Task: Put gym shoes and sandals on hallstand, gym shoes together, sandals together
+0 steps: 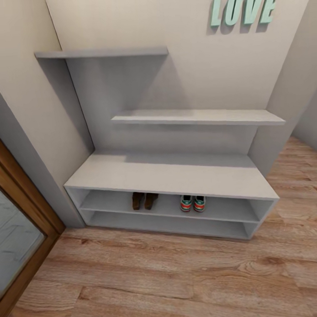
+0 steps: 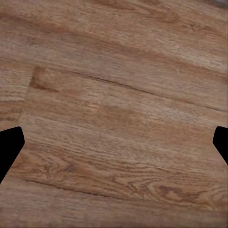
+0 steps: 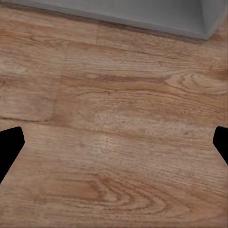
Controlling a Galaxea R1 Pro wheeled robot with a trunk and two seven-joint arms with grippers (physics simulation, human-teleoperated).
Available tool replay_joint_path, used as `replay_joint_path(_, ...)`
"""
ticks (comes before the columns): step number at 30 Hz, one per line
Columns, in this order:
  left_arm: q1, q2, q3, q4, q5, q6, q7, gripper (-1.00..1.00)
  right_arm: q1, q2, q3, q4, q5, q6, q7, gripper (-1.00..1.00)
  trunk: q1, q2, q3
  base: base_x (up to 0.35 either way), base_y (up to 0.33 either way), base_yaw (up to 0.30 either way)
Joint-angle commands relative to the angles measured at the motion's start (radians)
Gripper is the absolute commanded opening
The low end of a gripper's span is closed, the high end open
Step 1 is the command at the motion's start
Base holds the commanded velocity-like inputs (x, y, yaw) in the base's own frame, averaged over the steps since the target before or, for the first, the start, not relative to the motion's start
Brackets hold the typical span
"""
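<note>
The white-grey hallstand (image 1: 168, 174) stands against the wall with a bench top and two open shelves beneath. On its upper open shelf the two dark-brown sandals (image 1: 144, 200) lie side by side at the left of centre. The two gym shoes (image 1: 193, 203), white with green and red-orange heels, sit together to their right. In the left wrist view my left gripper (image 2: 114, 145) is open over bare wood floor (image 2: 114, 95), its dark fingertips (image 2: 9, 147) at the frame's sides. My right gripper (image 3: 114, 145) is open too, above floor near the rack's base (image 3: 142, 14).
Staggered wall shelves (image 1: 198, 117) hang above the bench, with teal LOVE letters (image 1: 243, 7) on the wall. A wood-framed glass door (image 1: 19, 227) is at the left. Wood-plank floor (image 1: 181, 276) stretches in front of the rack.
</note>
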Motion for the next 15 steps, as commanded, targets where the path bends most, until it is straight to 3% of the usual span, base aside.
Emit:
replay_joint_path(1, -0.001, 0.000, 0.005, 0.001, 0.004, 0.001, -0.009, 1.00, -0.001, 0.000, -0.002, 0.002, 0.011, -0.002, -0.009, 1.00, -0.004, 0.007, 0.002, 0.000, 0.000, 0.000)
replay_joint_path(15, -0.001, 0.000, 0.006, 0.001, 0.003, 0.001, -0.009, 1.00, -0.001, 0.000, -0.002, 0.002, 0.011, -0.002, -0.009, 1.00, -0.058, 0.105, 0.046, 0.000, 0.000, 0.000)
